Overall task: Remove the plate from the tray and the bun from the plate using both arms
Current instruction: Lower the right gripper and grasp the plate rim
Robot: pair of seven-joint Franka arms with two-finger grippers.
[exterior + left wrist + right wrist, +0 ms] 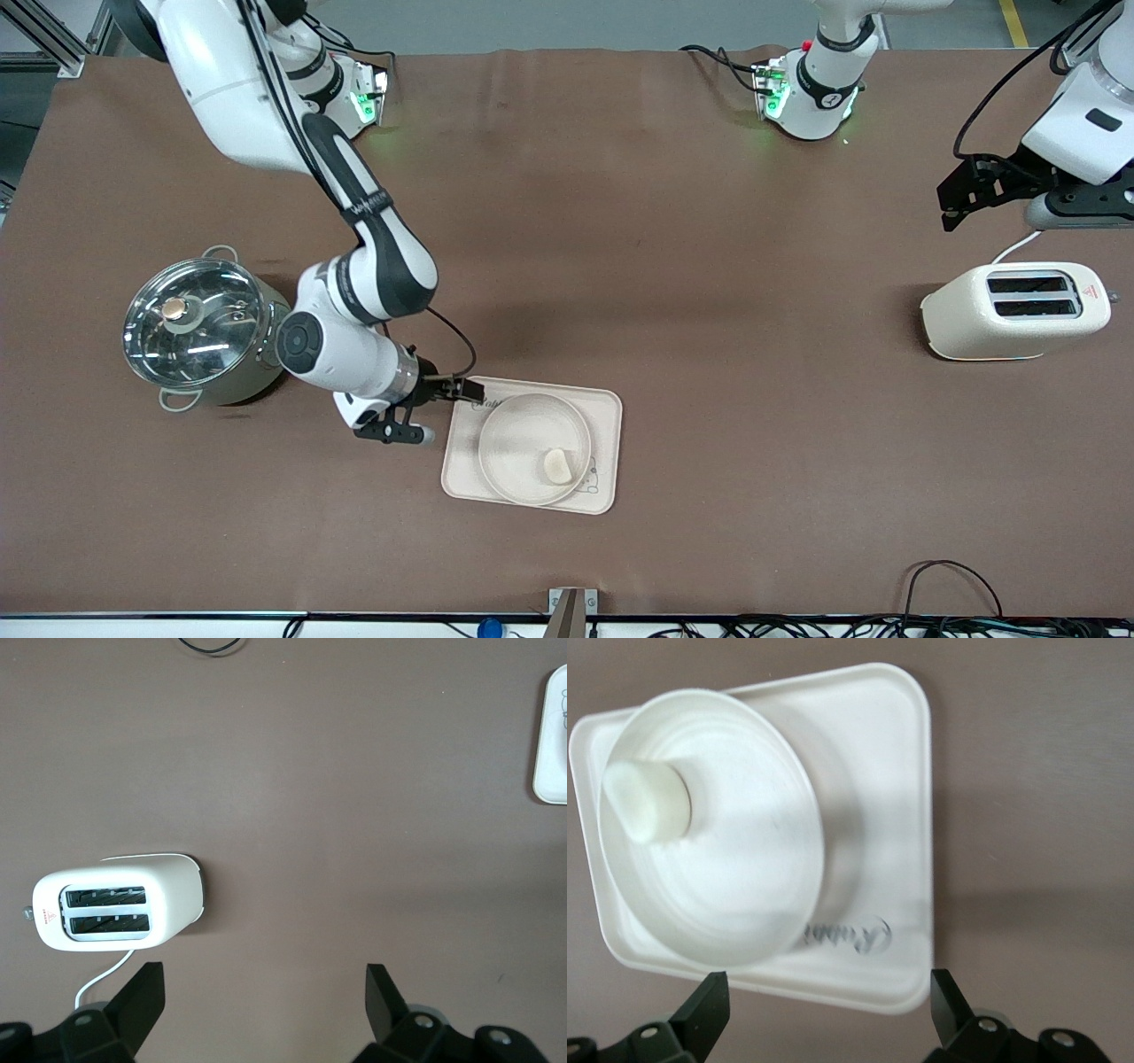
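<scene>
The round cream plate (512,434) lies on the rectangular cream tray (605,416). The small pale bun (557,465) lies in the plate, on the side nearer the front camera. My right gripper (443,412) is open and empty, low at the tray's edge toward the right arm's end, beside the plate and touching nothing. In the right wrist view the plate (744,868), the bun (647,802) and the tray (877,771) lie just past the open right gripper (828,992). My left gripper (961,195) waits open and empty, up over the table by the toaster, as the left wrist view (266,988) shows.
A steel pot with a glass lid (199,323) stands close beside the right arm's wrist. A cream toaster (1014,310) with its cord stands at the left arm's end and shows in the left wrist view (115,904). A black cable (948,576) loops at the front edge.
</scene>
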